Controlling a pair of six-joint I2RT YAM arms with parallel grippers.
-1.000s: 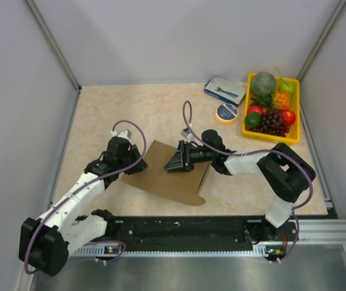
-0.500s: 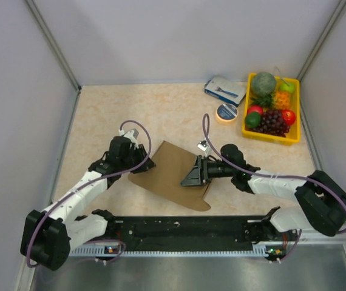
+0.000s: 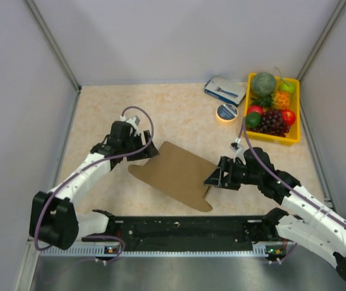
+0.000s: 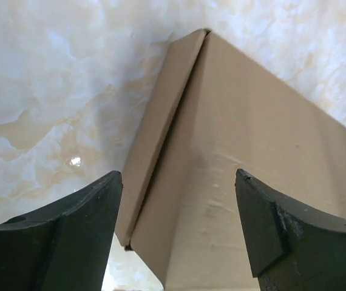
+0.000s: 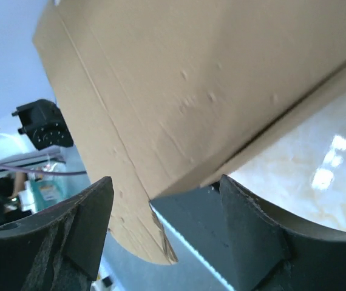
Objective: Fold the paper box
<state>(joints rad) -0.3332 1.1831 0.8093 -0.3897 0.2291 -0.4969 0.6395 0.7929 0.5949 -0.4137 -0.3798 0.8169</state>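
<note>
cardboard: large plain brown corrugated paper box (image 3: pixel 176 174), folded up into a shallow box with its lid down, lying on the beige marbled table (image 3: pixel 100 109) a little toward 6 o'clock of its middle; the left wrist view shows a narrow flap folded along one crease.
left gripper (image 3: pixel 141 153): at the box's 10 o'clock corner, jaws spread wide, holding nothing.
right gripper (image 3: pixel 214 180): at the box's 3 o'clock edge, jaws well apart, the card's edge just ahead of the fingers, nothing clamped.
yellow plastic tray (image 3: pixel 270 137): filled with mixed fruit, at the table's 1 o'clock corner, well apart from the box.
blue-and-white printed carton (image 3: pixel 224 90): just beside the tray, at its 9 o'clock.
round roll of tape (image 3: pixel 226 113): at the carton's 6 o'clock, near the tray.
</note>
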